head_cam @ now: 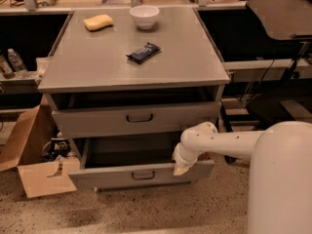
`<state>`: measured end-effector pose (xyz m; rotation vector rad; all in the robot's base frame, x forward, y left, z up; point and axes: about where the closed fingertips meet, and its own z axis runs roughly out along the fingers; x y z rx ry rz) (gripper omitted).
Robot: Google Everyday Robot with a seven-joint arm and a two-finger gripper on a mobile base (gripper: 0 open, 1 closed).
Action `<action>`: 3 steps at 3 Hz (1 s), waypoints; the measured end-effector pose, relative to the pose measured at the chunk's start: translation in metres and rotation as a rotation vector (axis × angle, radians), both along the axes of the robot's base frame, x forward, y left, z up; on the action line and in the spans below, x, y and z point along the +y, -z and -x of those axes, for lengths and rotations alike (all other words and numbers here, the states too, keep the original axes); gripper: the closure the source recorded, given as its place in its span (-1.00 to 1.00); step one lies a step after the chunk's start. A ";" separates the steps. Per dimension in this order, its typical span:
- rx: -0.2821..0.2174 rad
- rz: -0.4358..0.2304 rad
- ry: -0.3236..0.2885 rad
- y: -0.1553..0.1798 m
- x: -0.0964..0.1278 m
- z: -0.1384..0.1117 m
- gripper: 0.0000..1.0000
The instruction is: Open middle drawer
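Observation:
The grey cabinet (pixel 131 67) has its tall-fronted top drawer (pixel 97 121) slightly out. Below it the middle drawer (pixel 107 177), a wide grey drawer with a small dark loop handle (pixel 143 175), stands pulled out, and its shallow dark interior (pixel 129 152) shows. The lowest drawer is hidden under it. My gripper (pixel 181 168), at the end of the white arm (pixel 219 143), sits at the top edge of the middle drawer's front, right of the handle.
On the cabinet top lie a yellow sponge (pixel 97 22), a white bowl (pixel 144 16) and a dark snack bar (pixel 143 52). An open cardboard box (pixel 34 165) stands on the floor at the left. My white body (pixel 280 179) fills the lower right.

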<state>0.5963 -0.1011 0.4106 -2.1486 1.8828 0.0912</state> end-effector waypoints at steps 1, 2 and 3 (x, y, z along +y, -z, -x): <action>0.019 -0.009 -0.029 -0.001 0.005 0.009 -1.00; 0.019 -0.009 -0.029 -0.001 0.005 0.009 -1.00; 0.067 -0.019 -0.052 0.014 0.005 0.026 -1.00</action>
